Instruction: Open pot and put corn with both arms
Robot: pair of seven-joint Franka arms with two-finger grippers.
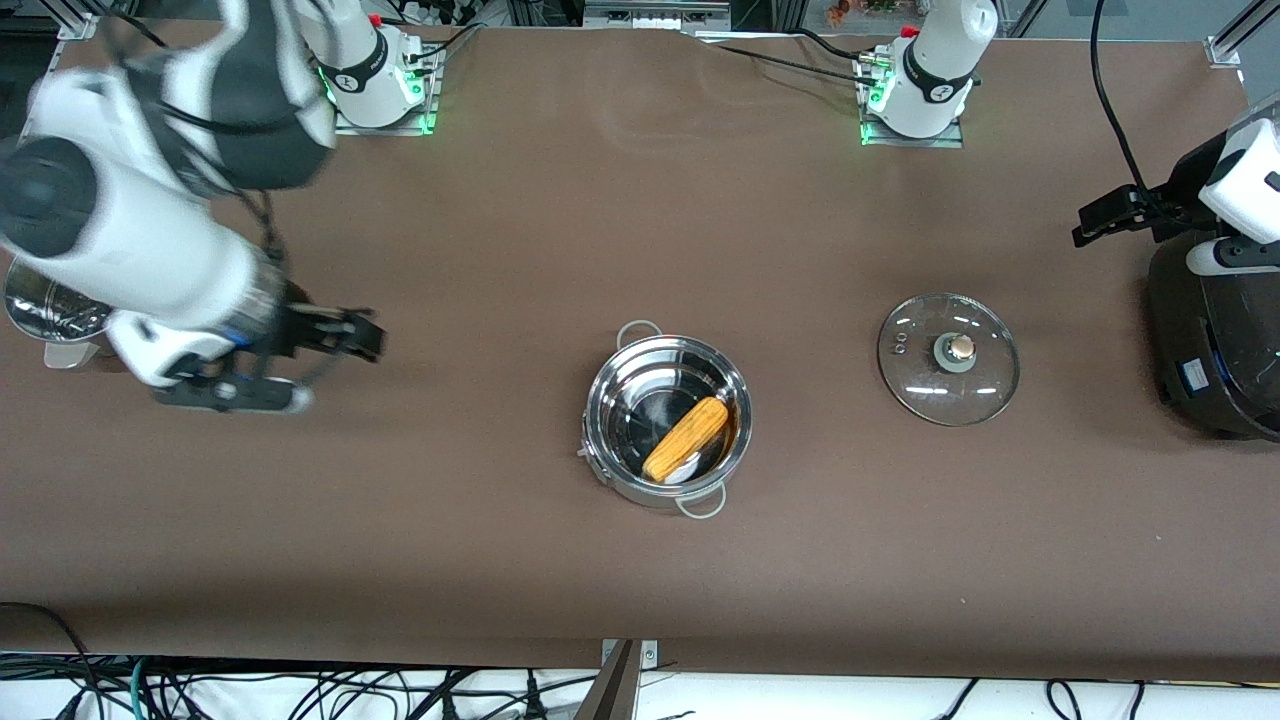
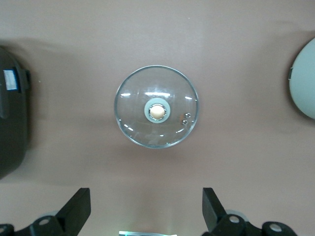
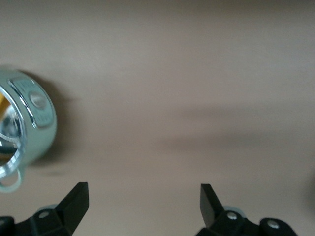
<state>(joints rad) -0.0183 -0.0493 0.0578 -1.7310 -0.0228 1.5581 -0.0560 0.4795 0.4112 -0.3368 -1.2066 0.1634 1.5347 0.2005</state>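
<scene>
The steel pot (image 1: 612,392) stands open in the middle of the table with the yellow-orange corn (image 1: 687,438) lying inside it. Its glass lid (image 1: 948,358) lies flat on the table beside it, toward the left arm's end. My right gripper (image 1: 355,335) is open and empty above the bare table toward the right arm's end. The right wrist view shows the pot's wall (image 3: 34,130) off to one side of my right gripper (image 3: 143,204). My left gripper (image 1: 1105,218) hangs open and empty near the black cooker. In the left wrist view the lid (image 2: 156,106) lies ahead of my left gripper (image 2: 145,209).
A large black cooker (image 1: 1215,340) stands at the left arm's end of the table, also in the left wrist view (image 2: 12,123). A steel steamer basket (image 1: 45,310) sits at the right arm's end, partly hidden by the right arm. The pot's edge (image 2: 305,78) shows in the left wrist view.
</scene>
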